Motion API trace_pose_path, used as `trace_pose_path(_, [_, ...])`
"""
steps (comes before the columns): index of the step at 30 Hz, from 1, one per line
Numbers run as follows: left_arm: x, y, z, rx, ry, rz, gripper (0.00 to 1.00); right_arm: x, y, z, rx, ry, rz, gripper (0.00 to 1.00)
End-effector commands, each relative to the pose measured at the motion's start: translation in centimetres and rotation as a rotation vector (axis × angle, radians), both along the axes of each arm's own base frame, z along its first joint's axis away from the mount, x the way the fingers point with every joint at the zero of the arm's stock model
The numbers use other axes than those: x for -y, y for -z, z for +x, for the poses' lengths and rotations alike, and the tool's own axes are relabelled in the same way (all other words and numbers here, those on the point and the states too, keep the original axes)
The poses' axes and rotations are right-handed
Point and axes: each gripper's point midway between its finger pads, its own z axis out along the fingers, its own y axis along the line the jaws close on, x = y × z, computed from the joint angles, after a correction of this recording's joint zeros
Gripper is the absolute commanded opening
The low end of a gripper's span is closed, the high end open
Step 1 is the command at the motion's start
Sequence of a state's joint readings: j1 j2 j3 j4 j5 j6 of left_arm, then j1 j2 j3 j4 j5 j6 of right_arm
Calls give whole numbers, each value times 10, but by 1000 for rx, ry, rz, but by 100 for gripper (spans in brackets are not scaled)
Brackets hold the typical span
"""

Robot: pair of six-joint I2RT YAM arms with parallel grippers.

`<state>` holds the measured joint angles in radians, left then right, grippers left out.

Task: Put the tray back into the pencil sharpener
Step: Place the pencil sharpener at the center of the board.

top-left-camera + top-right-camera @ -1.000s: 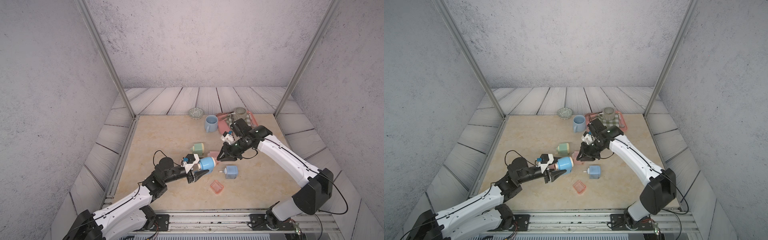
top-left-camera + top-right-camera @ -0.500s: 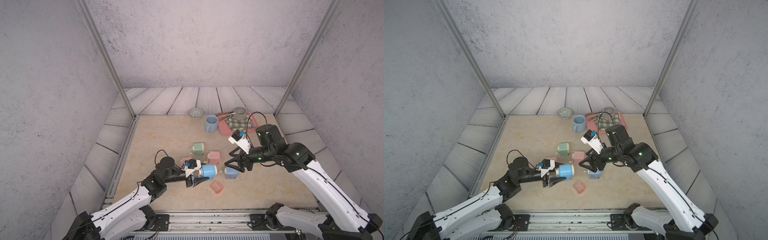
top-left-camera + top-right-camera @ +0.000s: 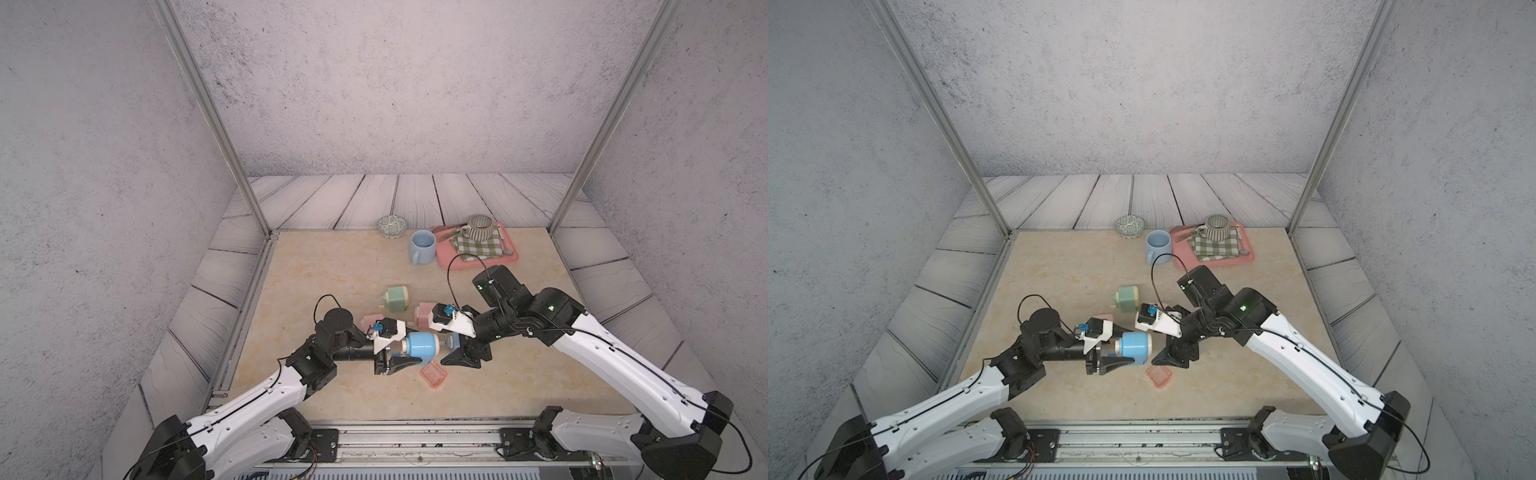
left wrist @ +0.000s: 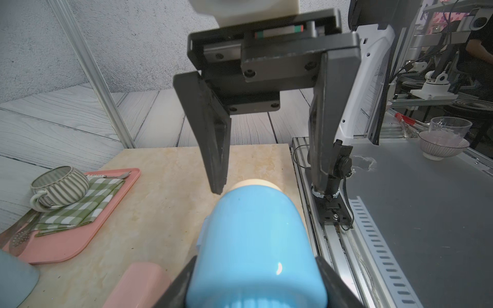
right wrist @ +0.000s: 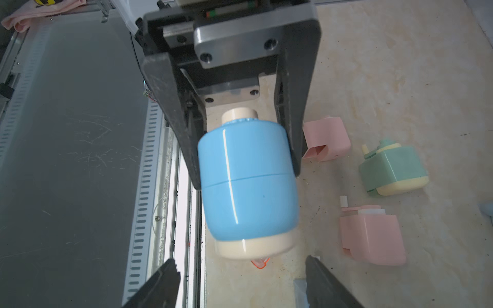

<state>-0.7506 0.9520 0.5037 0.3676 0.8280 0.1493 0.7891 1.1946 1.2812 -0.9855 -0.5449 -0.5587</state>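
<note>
Toward the desk's (image 3: 332, 266) front edge, about midway along: the tray (image 3: 434, 374), small and clear orange, lying loose on the surface, outside the sharpener. Just behind it the left gripper (image 5: 246, 178) is clenched on the blue pencil sharpener (image 3: 420, 345), carried sideways, cream end toward the right gripper (image 4: 270, 190). That one is released, jaws spread wide, tips near that cream end. Farther back, mid-desk: pink sharpener (image 3: 424, 316), green sharpener (image 3: 395, 299). Far edge, toward the right corner: blue mug (image 3: 422, 247), pink platter (image 3: 445, 257) carrying a checked cloth (image 3: 473, 249) and striped cup (image 3: 480, 227), patterned bowl (image 3: 392, 227) beside the mug.
</note>
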Motion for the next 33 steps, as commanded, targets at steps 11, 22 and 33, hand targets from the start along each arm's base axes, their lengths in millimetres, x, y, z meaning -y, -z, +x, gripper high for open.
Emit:
trace_pose_path(11, [10,-28,1,8,21,-67,0,-29,12,-5,38,-79,9,70])
trace_pose_path(22, [9,-21,9,-34,-28,-45,0,-32,19,-7,8,-96,-12,41])
trace_pose_path(33, [-19,-8,10,-24,-170,-8,99,-25,32,2,-41,20,-18,25])
